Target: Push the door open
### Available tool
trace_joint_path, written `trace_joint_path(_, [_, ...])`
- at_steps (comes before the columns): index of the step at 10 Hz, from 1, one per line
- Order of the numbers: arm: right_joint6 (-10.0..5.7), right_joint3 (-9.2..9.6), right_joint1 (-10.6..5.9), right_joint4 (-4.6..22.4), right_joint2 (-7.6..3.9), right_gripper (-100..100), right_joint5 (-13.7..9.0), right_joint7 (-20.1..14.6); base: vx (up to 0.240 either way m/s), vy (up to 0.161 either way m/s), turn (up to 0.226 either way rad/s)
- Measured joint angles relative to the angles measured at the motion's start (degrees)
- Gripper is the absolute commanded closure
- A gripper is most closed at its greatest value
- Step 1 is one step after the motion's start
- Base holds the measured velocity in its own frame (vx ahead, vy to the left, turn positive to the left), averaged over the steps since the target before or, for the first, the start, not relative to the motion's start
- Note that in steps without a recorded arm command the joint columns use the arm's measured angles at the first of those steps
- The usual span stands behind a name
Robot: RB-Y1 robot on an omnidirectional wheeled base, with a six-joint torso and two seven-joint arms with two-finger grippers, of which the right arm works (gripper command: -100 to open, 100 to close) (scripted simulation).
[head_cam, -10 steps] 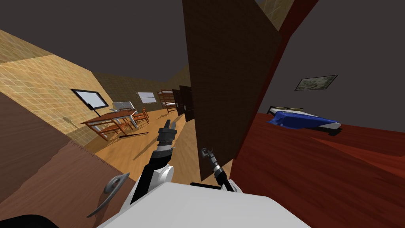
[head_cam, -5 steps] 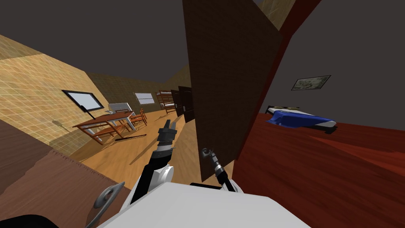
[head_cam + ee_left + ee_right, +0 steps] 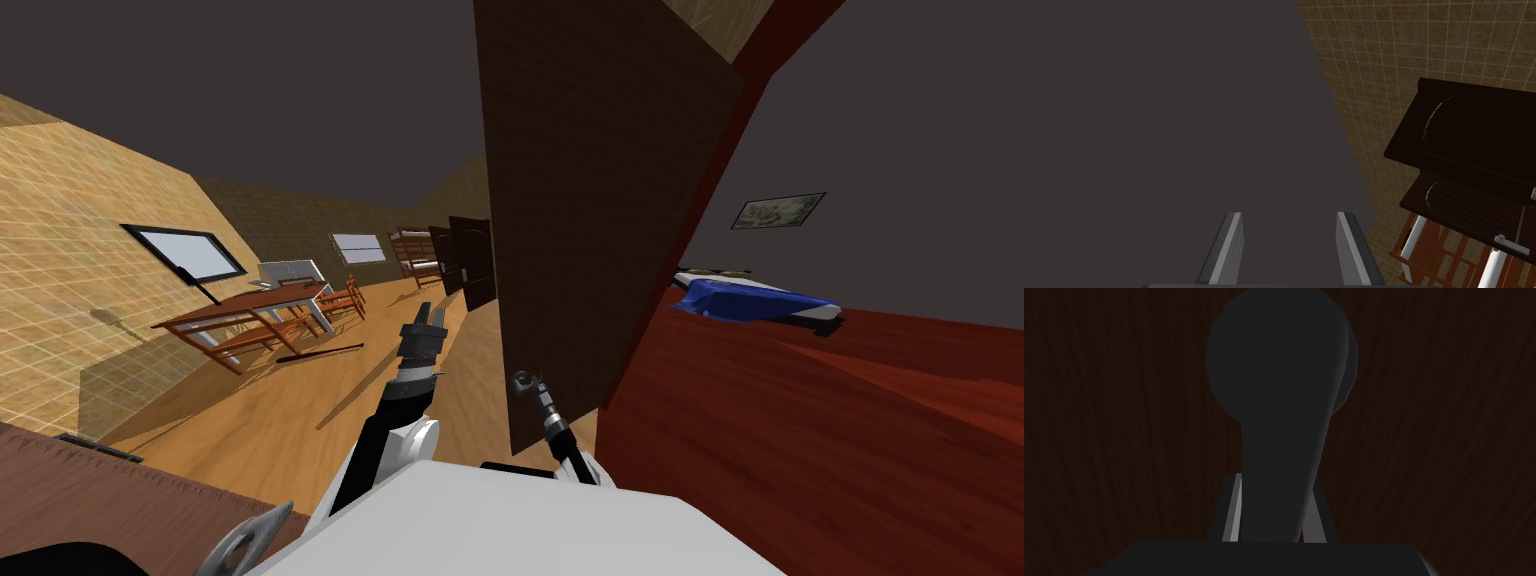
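Note:
The dark brown door point(image 3: 590, 220) stands swung partly open ahead of me, its broad face toward me. My right gripper point(image 3: 528, 388) is at the door's lower part, shut on the dark lever handle point(image 3: 1279, 388), whose shaft runs between the fingers point(image 3: 1234, 508) against the brown panel point(image 3: 1124, 413). My left gripper point(image 3: 428, 318) is raised to the left of the door, apart from it. It is open with nothing between its fingers point(image 3: 1229, 245).
Right of the door, past a red frame point(image 3: 690, 230), a room with a dark red floor point(image 3: 800, 430) holds a blue-covered bed point(image 3: 750, 300). To the left is a wooden floor with a table and chairs point(image 3: 250, 310). A second brown panel point(image 3: 100, 500) with a grey lever point(image 3: 240, 540) is at lower left.
The whole head view has shifted: I have moved, and the brown panel at lower left has slid down and out. The door's face has swung slightly further right. Both grippers keep their places.

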Motion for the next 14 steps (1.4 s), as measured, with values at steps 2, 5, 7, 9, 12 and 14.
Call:
trace_joint_path(2, [-0.36, -1.80, -0.41, 1.0, 0.63, 100, -0.4, 0.5, 0.114, 0.143, -0.076])
trace_joint_path(5, [0.48, -4.40, -0.02, 0.0, 1.56, 100, -0.8, 1.5, 0.116, 0.158, -0.059])
trace_joint_path(7, [-0.06, -6.20, -0.70, 1.2, 2.16, 100, -1.3, 1.9, 0.125, 0.154, -0.051])
trace_joint_path(9, [-0.11, -7.02, -0.61, 0.6, 2.04, 100, -1.5, 2.0, 0.073, 0.060, -0.037])
trace_joint_path(12, [-1.07, -8.26, -1.48, 2.6, 0.64, 100, -2.0, 2.3, 0.076, 0.081, -0.029])
trace_joint_path(14, [0.11, -8.53, -0.47, 0.6, 0.09, 100, -2.1, 2.5, 0.129, 0.137, -0.055])
